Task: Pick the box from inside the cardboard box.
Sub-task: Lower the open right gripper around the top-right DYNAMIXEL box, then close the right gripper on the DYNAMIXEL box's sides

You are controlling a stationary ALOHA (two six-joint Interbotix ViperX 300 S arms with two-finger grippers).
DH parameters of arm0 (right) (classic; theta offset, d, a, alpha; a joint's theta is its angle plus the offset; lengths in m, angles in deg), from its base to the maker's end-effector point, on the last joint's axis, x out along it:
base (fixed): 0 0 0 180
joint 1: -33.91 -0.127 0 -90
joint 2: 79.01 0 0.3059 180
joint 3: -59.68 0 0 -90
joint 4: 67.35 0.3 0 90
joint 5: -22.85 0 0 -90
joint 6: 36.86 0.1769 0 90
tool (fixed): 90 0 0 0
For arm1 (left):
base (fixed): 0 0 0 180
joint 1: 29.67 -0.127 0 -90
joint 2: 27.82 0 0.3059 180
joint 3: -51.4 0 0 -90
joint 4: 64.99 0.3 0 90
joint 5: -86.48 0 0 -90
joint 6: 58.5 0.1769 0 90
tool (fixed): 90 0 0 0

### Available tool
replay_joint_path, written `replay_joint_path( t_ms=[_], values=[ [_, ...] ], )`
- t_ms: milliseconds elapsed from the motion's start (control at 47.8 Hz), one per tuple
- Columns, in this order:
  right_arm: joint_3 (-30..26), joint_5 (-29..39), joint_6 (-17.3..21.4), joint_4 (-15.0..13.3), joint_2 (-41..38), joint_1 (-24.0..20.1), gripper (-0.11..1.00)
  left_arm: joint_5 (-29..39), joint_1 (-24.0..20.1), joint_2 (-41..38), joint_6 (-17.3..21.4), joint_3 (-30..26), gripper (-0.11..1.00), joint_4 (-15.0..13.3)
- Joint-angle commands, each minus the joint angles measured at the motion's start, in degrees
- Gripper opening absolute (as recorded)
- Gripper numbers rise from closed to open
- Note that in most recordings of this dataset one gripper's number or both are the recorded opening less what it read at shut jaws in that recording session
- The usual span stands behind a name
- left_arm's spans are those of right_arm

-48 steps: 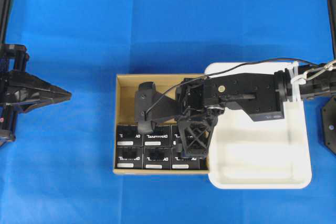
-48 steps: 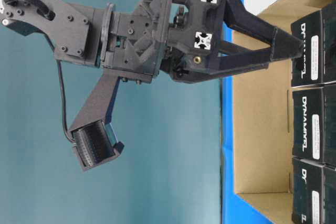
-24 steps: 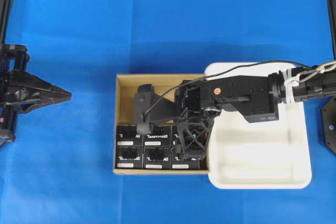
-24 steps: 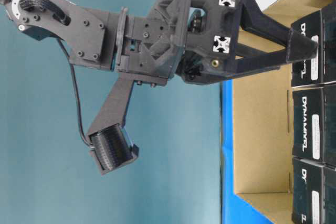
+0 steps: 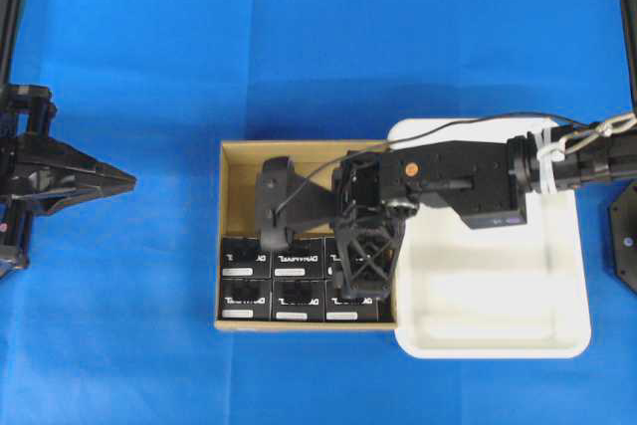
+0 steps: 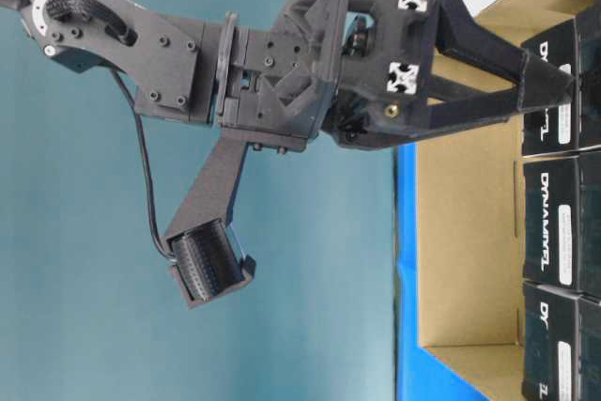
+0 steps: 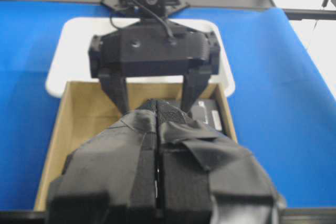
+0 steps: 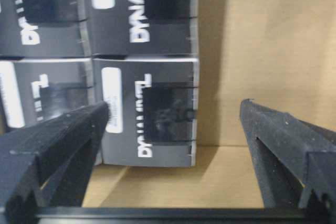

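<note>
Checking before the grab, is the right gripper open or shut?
Open: the right gripper has its fingers spread either side of the box.

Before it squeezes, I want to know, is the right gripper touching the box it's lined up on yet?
Cannot tell. The right wrist view shows the right gripper open astride the box, with carton floor visible beside one finger, but the other finger overlaps the box's edge, hiding any gap.

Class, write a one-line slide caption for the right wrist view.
Open right gripper straddles a black box at the corner of the pack inside the cardboard box, jaws not yet closed.
</note>
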Motion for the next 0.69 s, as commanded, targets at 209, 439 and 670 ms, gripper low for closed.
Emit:
replay_joint_path(
  t_ms=[209, 439, 670],
  values=[
    [-0.1, -0.1, -2.2, -0.6, -0.4, 2.7, 0.99, -0.4, 0.4, -0.3, -0.2, -1.4, -0.06, 0.1],
    [0.0, -0.3, -4.0, -0.6, -0.4, 5.0, 0.99, -0.4, 0.4, -0.3, -0.2, -1.4, -0.06, 0.1],
    [-0.5, -0.1, -7.0, -0.6, -0.6, 7.5, 0.99, -0.3, 0.4, -0.3, -0.3, -1.4, -0.06, 0.1]
  ],
)
